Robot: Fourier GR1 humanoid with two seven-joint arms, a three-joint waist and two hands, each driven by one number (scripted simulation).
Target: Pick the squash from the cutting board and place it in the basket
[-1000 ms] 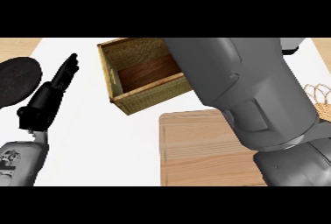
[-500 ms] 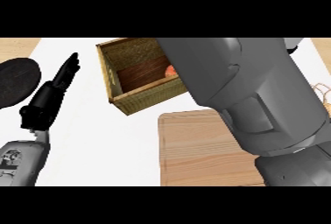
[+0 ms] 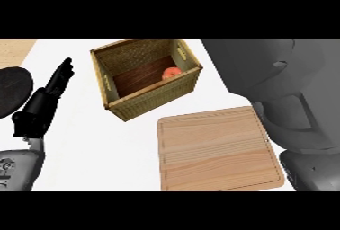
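Nearest, along the lower edge of the head view, a pale wooden cutting board (image 3: 216, 152) is seen lying flat on the white counter (image 3: 100, 148), with nothing on its top. At the lower left, the left forearm (image 3: 16, 168) comes in, and the left hand (image 3: 43, 105) is held above the counter with its fingers (image 3: 61, 74) straight and close together, pointing away; nothing is held by it. It is kept well apart from the board and to the left of the basket.

On the right, a large grey arm (image 3: 292, 94) fills the view from bottom to top. The right hand is not shown, so the state of its fingers cannot be told.

Farther off, just beyond the board's far left corner, a square woven basket (image 3: 153, 96) is set on the counter, turned at an angle. An orange squash (image 3: 172, 72) is seen inside it, resting on the dark wooden floor near the far right wall.

At the left edge, a dark round plate (image 3: 12, 90) is partly shown, beside the left hand. A strip of tan surface (image 3: 15, 47) is seen at the far left corner.
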